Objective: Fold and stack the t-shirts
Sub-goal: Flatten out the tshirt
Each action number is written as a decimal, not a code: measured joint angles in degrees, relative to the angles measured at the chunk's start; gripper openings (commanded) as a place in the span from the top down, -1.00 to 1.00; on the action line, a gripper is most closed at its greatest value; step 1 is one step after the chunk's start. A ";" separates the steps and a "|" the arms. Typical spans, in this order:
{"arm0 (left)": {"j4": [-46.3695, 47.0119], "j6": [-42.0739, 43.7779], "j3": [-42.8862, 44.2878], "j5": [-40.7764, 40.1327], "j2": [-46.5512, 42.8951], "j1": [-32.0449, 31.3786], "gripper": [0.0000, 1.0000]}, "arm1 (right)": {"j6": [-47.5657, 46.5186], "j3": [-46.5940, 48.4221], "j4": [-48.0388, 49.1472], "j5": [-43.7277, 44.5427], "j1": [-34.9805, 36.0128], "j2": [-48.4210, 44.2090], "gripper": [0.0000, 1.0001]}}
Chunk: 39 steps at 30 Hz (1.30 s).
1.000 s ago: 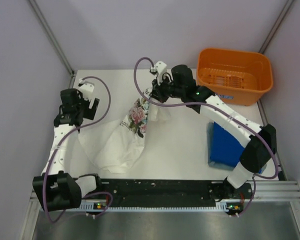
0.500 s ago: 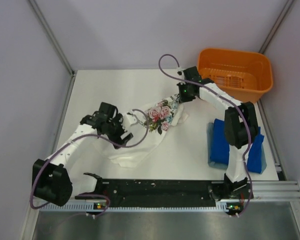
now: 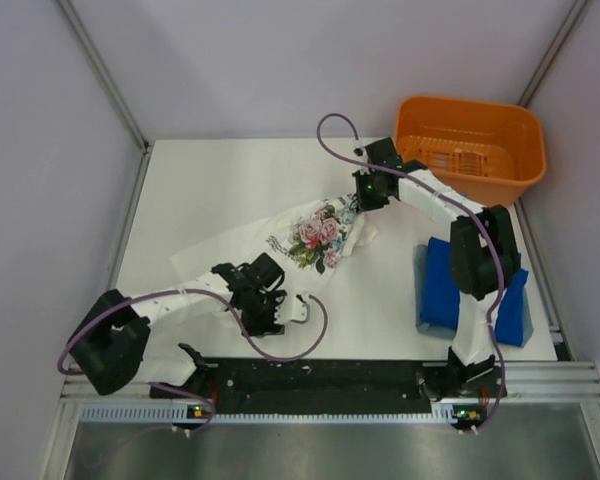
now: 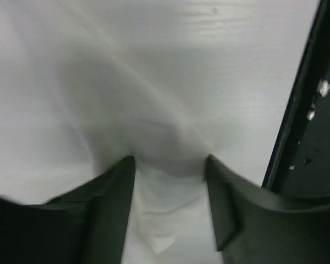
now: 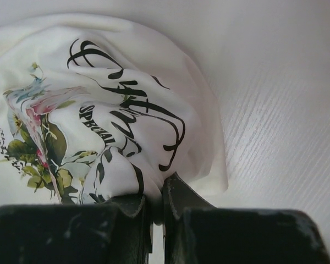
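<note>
Looking at the white floral t-shirt (image 3: 302, 238) sprawled diagonally across the middle of the table (image 3: 210, 180), rose print up at the far right end, plain white trailing off toward the near left. Got the right gripper (image 5: 155, 190) pinched fully shut on a bunched bit of that shirt, right by the dark lettering. Got the left gripper (image 4: 169, 159) down low near the front rail with jaws about half open and closing, straddling a raised fold of white cloth, fingers (image 4: 118, 187) either side of it, not clamped on anything. Also spotting the blue t-shirt (image 3: 437, 295) lying flat at the right edge, well apart from the white one, partly under the right arm. Orange basket (image 3: 470, 150) parked in the far right corner.
</note>
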 measured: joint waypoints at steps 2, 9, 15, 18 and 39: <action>2.16 0.09 1.01 -3.04 3.45 -0.46 1.00 | -0.07 -0.74 -0.11 0.02 0.02 -1.09 1.00; -1.53 0.59 6.10 -4.96 0.37 3.74 1.00 | -3.26 -6.25 -1.46 -1.46 0.09 -12.76 1.00; -7.08 0.81 21.18 -6.71 -14.40 16.15 1.00 | -8.83 -11.26 -2.56 -8.96 0.11 -30.23 1.00; -10.54 -0.76 28.02 -8.85 -16.61 16.35 1.00 | -11.82 -12.07 -2.99 -14.12 0.11 -38.56 1.00; -20.00 -11.04 50.01 -34.75 -19.50 19.23 1.00 | -24.59 -9.46 -12.85 -47.17 0.11 -44.96 1.00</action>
